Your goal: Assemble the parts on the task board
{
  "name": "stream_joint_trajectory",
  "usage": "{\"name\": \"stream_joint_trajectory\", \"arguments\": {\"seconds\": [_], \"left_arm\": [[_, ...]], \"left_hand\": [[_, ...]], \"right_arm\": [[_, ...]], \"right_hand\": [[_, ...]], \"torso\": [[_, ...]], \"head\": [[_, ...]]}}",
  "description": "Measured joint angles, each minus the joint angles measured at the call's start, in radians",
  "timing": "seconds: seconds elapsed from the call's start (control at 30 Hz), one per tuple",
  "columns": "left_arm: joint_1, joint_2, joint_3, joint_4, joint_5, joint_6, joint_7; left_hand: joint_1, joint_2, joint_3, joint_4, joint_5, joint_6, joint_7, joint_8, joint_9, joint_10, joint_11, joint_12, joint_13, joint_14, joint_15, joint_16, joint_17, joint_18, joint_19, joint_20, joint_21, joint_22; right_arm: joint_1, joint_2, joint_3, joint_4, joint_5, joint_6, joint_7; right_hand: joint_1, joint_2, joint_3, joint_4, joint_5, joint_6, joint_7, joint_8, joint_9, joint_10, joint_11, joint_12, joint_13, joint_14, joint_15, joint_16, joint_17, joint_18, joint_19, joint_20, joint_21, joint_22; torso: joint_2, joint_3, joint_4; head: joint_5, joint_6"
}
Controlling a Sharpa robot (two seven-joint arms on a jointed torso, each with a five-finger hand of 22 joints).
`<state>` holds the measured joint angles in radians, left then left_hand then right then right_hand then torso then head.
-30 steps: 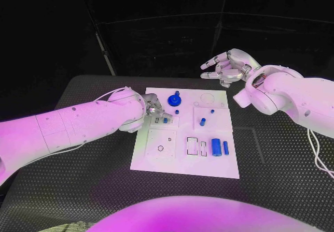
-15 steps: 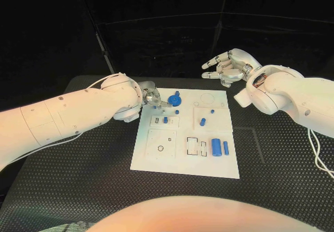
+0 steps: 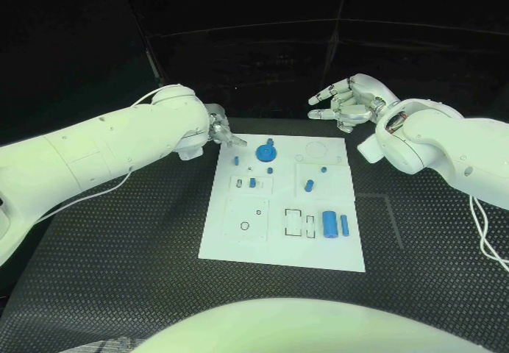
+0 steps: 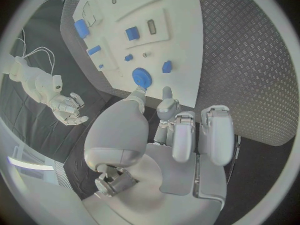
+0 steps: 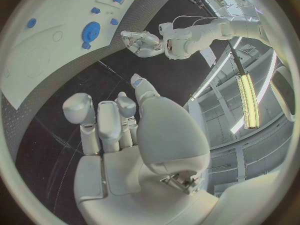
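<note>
Lifting off the task board [image 3: 228, 243], left robot hand [image 3: 220, 129] now empty.

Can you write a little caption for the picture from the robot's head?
Both empty hands, left hand and right hand, hover past the task board with its blue parts.

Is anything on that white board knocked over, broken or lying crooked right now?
Nothing stands out. The task board lies flat on the table, the blue gear and the two blue cylinders sit neatly on it, and both the left hand and right hand are empty, off the board.
</note>
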<state>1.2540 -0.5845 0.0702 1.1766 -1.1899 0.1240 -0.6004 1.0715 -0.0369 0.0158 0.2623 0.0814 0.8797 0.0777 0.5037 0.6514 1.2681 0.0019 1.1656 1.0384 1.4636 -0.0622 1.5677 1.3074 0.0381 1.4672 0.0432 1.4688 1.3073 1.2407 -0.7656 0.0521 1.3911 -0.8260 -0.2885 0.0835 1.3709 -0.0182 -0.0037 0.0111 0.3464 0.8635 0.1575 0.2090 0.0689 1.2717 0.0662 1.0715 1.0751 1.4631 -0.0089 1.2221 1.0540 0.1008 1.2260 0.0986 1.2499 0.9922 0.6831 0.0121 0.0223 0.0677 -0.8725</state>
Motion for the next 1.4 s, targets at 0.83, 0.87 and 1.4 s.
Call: {"name": "stream_joint_trajectory", "arguments": {"seconds": [0.83, 0.87, 1.4], "left_arm": [[0.007, 0.101, -0.029, -0.181, -0.032, 0.097, 0.015], [0.007, 0.102, -0.029, -0.181, -0.034, 0.099, 0.016], [0.005, 0.113, -0.044, -0.190, -0.040, 0.133, 0.030]], "left_hand": [[0.005, 0.005, -0.050, 0.026, -0.011, 0.023, 0.001, -0.016, -0.031, -0.003, 0.003, 0.000, -0.003, 0.004, 0.004, 0.000, 0.000, 0.000, 0.000, 0.007, 0.000, 0.000], [0.005, 0.005, -0.050, 0.026, -0.011, 0.023, 0.001, -0.016, -0.031, -0.003, 0.003, 0.000, -0.002, 0.004, 0.004, 0.000, 0.000, 0.000, 0.000, 0.007, 0.000, 0.000], [0.027, 0.027, -0.061, 0.015, -0.011, 0.037, 0.001, -0.020, -0.040, -0.003, 0.003, 0.000, -0.001, 0.003, 0.003, 0.000, 0.000, 0.000, 0.000, 0.007, 0.000, 0.000]], "right_arm": [[0.000, 0.007, 0.000, 0.000, 0.000, 0.000, 0.000], [0.000, 0.007, 0.000, 0.000, 0.000, 0.000, 0.000], [0.000, 0.012, 0.000, -0.003, 0.000, 0.000, 0.000]], "right_hand": [[0.000, 0.000, 0.000, 0.000, 0.005, 0.000, 0.000, 0.000, 0.000, 0.000, 0.000, 0.000, 0.000, 0.000, 0.000, 0.000, 0.000, 0.000, 0.000, 0.000, 0.000, 0.000], [0.000, 0.000, 0.000, 0.000, 0.005, 0.000, 0.000, 0.000, 0.000, 0.000, 0.000, 0.000, 0.000, 0.000, 0.000, 0.000, 0.000, 0.000, 0.000, 0.000, 0.000, 0.000], [0.000, 0.000, 0.000, 0.000, 0.009, 0.000, 0.000, 0.004, 0.000, 0.000, 0.000, 0.000, 0.000, 0.000, 0.000, 0.000, 0.000, 0.000, 0.000, 0.000, 0.000, 0.000]], "torso": [[0.001, -0.0012, -0.0002], [0.001, -0.0012, 0.0001], [0.000, -0.0007, 0.0010]], "head": [[0.005, 0.000], [0.005, 0.000], [0.003, 0.000]]}}
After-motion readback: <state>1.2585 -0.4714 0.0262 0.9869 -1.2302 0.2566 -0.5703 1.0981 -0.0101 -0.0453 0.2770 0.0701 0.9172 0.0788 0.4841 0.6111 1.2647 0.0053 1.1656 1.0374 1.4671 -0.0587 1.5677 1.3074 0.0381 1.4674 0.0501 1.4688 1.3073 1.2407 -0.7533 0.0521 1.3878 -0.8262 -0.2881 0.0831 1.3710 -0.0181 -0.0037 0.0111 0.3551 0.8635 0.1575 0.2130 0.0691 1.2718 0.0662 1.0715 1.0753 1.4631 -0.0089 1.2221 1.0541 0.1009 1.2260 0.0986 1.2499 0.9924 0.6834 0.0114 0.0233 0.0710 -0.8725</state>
